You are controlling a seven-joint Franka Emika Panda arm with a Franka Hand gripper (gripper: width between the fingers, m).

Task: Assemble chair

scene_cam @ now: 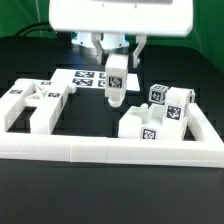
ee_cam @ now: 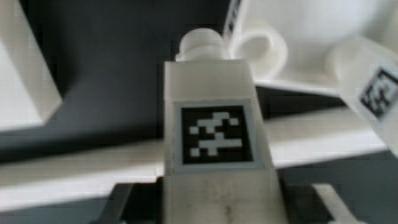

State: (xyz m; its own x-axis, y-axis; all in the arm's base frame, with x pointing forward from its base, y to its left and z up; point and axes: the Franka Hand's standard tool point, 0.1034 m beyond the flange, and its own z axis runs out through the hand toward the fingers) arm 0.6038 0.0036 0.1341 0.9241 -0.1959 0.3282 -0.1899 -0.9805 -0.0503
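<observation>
My gripper hangs over the middle of the table, shut on a white chair bar that points straight down, its lower end above the black table. In the wrist view the bar fills the middle, showing one square tag and a round peg at its far end. It sits between the two fingers of the gripper. More white chair parts lie in a group at the exterior view's left. A second group, blocks and a slab with tags, lies at the right.
The marker board lies flat behind the held bar. A long white border rail runs along the front and turns back along the exterior view's right side. The robot's white base stands at the back.
</observation>
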